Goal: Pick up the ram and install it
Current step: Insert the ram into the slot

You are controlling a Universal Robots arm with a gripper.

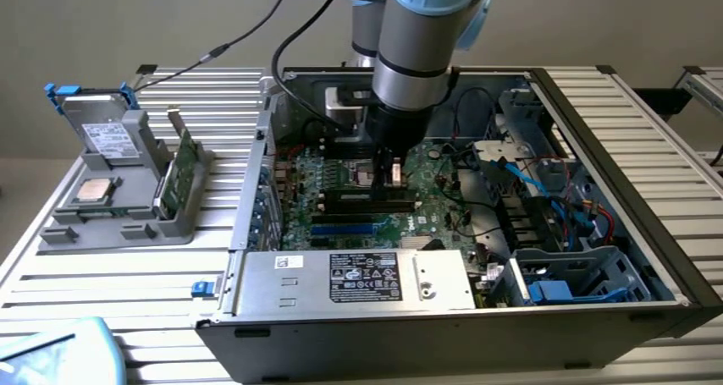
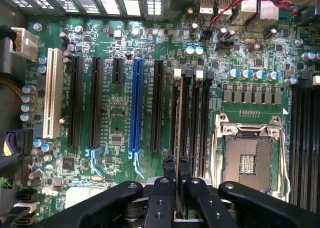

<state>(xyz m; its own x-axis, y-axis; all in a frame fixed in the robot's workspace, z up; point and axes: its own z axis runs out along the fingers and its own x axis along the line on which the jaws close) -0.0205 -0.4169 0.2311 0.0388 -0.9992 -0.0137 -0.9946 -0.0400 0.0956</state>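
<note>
Wrist view: gripper (image 2: 176, 164) is low over the motherboard (image 2: 115, 123), fingers drawn nearly together. They pinch a thin stick seen edge-on, which I take to be the ram (image 2: 178, 123). It lies in line with the black memory slots (image 2: 192, 118), between the blue card slot (image 2: 136, 103) and the open processor socket (image 2: 247, 158). Cannot tell whether its lower edge is already in a slot or just above one.

Exterior view: arm reaches straight down into the open computer case (image 1: 678, 258), near the middle of the board, well clear of the case walls.

Risks, as judged from here:
- The slots sit close side by side, so a small sideways offset would land the stick on a slot wall or in the neighbouring slot.
- A tilted stick would bind at one end, and pressing on could flex the board or crack the stick.
- Notch direction not readable; if reversed, it will not seat.
- White end latch (image 2: 177, 73) position unclear; a closed latch would block entry.
- The grip is narrow and on a thin edge, so the stick may slip or pivot under push.
- The bare socket is just beside, and a skid that way could damage it.
</note>
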